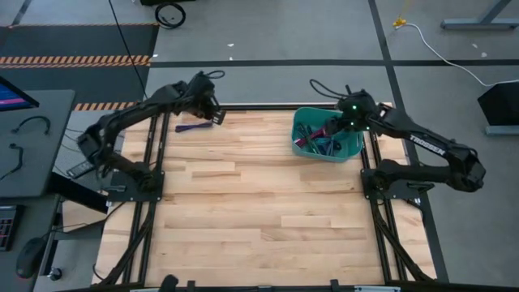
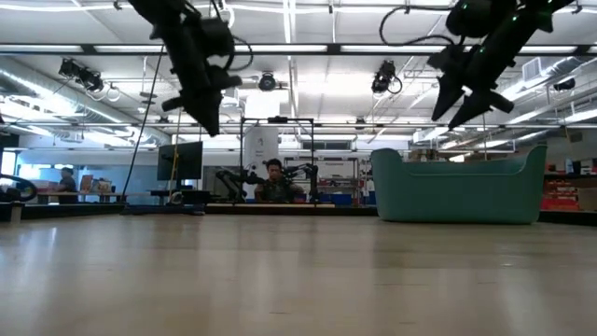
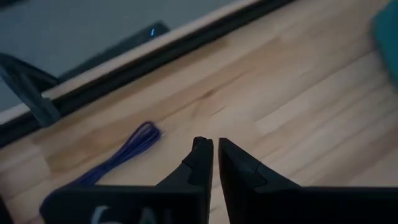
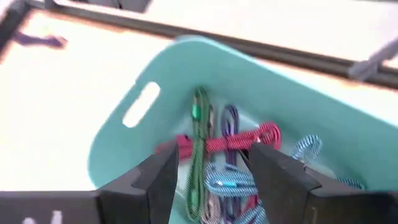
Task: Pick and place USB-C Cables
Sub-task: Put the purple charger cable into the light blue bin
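Observation:
One purple cable bundle (image 1: 193,126) lies flat on the wooden table near its far left corner; it also shows in the left wrist view (image 3: 127,152). My left gripper (image 1: 214,114) hangs shut just right of it, raised off the table (image 2: 207,119), holding nothing (image 3: 215,149). Several cable bundles in green, red, blue and purple (image 4: 214,155) lie in the teal bin (image 1: 328,135). My right gripper (image 4: 212,163) is open and empty above the bin's inside (image 2: 459,105).
The teal bin (image 2: 457,187) stands on the table at the far right, with a handle slot in its wall (image 4: 141,104). A black frame rail (image 3: 124,59) runs along the far edge. Bare wood (image 1: 259,211) fills the middle and near part.

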{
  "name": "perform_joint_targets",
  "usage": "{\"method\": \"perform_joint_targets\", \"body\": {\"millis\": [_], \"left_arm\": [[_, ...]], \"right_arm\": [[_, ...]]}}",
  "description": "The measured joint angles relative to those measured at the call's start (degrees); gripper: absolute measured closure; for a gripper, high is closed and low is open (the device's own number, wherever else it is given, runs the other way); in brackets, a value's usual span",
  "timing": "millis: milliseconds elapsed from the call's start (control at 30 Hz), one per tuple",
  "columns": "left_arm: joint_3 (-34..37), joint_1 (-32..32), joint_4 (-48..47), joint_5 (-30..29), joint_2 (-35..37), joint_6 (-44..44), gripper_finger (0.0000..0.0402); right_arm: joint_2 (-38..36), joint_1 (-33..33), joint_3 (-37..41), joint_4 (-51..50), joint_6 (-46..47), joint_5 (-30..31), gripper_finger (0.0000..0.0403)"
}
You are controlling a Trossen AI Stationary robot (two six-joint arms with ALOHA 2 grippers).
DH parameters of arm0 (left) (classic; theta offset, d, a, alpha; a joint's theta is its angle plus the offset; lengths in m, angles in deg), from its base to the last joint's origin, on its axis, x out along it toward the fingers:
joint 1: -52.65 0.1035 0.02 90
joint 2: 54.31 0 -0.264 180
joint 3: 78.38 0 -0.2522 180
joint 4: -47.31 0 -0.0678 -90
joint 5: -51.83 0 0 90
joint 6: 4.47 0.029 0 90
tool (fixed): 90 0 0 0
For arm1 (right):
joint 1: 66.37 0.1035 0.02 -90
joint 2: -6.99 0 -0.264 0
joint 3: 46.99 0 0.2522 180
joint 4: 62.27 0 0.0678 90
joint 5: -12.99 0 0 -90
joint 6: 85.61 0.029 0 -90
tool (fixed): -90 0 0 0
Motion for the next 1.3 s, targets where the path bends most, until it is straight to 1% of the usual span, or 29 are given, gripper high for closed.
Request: {"method": "perform_joint_targets", "body": {"millis": [100,200,467,667,867,1100,1300], "left_arm": [[-1.93,2.1,-2.64,1.95,-4.64,2.36,0.0358],[-2.87,3.69,-4.95,2.52,-8.16,4.67,0.0344],[-2.87,6.41,-7.41,2.18,-12.81,10.88,0.0302],[-2.87,7.71,-9.63,-1.69,-14.31,17.74,0.0279],[-2.85,8.04,-9.08,-3.66,-15.96,24.21,0.0251],[-2.85,8.32,-9.58,-7.58,-20.91,25.39,0.021],[-2.85,8.72,-9.4,-7.83,-25.19,26.5,0.0191]], "right_arm": [[-2.28,0.28,0.01,1.28,-0.01,0.07,0.0203],[-3.43,0.28,-0.01,1.23,-0.06,0.07,0.0204],[-3.61,0.28,-0.01,1.25,-0.17,0.09,0.0204],[-3.59,0.28,0.0,1.27,-1.02,0.33,0.0205],[-3.59,0.28,0.01,1.29,-1.25,1.86,0.0205],[-3.41,0.28,0.01,2.02,-1.24,3.33,0.0206],[-1.93,0.28,0.01,2.14,-0.76,2.93,0.0206]]}}
